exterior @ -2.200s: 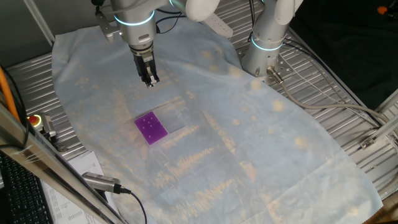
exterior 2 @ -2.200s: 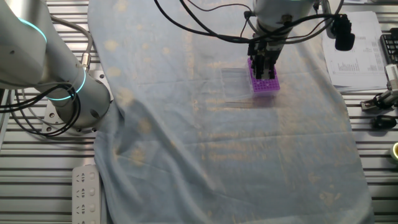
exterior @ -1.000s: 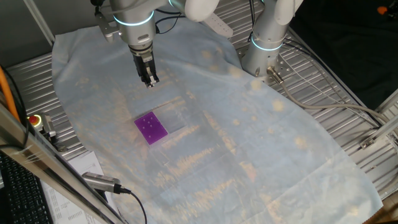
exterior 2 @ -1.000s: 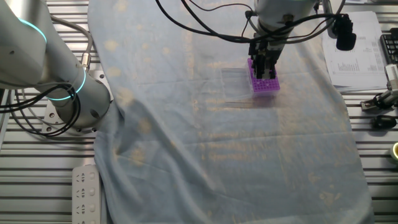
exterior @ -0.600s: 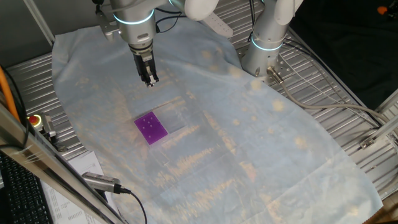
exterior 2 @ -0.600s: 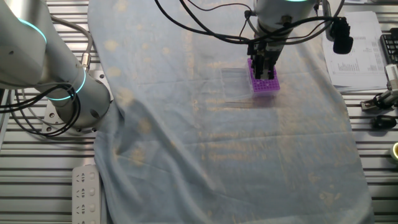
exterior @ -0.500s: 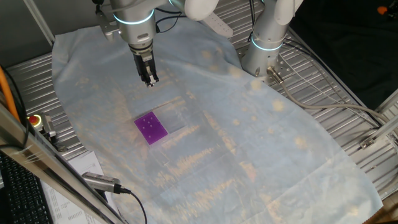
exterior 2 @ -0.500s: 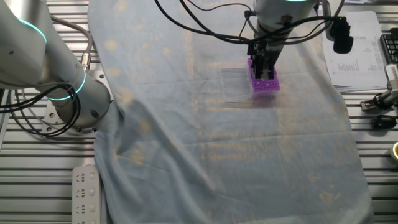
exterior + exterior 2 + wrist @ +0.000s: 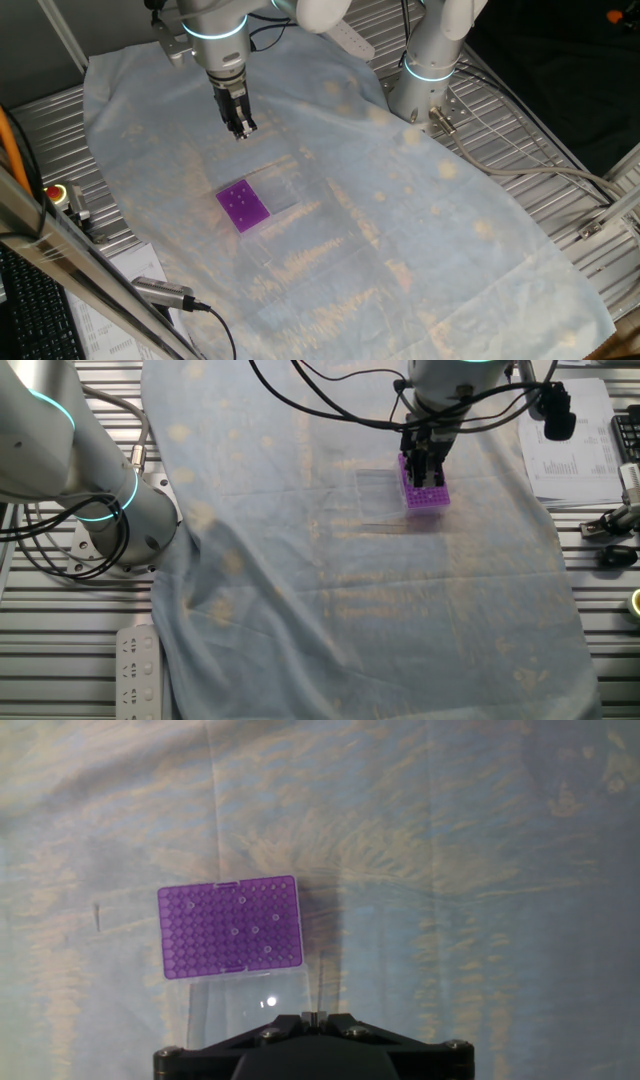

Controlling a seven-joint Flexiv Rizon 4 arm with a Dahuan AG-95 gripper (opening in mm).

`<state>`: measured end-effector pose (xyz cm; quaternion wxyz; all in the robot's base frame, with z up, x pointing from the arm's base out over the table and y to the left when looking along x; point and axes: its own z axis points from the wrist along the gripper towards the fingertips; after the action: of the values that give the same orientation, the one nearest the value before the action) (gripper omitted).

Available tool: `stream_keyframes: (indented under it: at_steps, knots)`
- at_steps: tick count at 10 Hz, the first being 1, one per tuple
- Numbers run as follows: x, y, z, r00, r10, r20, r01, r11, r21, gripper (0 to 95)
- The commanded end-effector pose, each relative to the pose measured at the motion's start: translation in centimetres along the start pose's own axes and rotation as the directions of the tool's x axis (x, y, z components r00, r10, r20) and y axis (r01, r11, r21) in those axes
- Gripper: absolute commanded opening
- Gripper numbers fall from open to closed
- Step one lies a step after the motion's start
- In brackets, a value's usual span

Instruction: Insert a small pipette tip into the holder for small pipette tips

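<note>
Hanging above the cloth-draped table (image 9: 420,230), our tool (image 9: 240,128) points straight down, its fingers (image 9: 312,1017) pressed together with almost no gap; whether a small pipette tip sits pinched between them, we cannot tell. We see the holder for small pipette tips (image 9: 243,206) lying flat on the cloth, apart from the tool. Through the hand view, the holder (image 9: 230,926) appears left of the fingers' line, a few pale tips dotted across its grid.
</note>
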<state>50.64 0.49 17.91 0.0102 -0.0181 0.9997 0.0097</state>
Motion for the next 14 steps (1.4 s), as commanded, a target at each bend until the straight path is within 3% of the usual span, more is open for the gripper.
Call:
stream_keyframes:
  at_steps: [1,5,8,11,14]
  knots:
    - [0.0,0.05,-0.01,0.999,-0.039,-0.016,0.039,0.999,-0.005,0.0]
    - [0.01,0.07,-0.03,0.999,-0.047,-0.026,0.047,0.999,-0.005,0.0]
    - [-0.05,0.09,-0.07,0.997,-0.06,-0.052,0.06,0.998,-0.006,0.0]
    - [-0.04,0.1,-0.08,0.991,-0.087,-0.103,0.086,0.996,-0.009,0.0]
    - [-0.22,0.19,-0.19,0.991,-0.085,-0.106,0.085,0.996,-0.007,0.0]
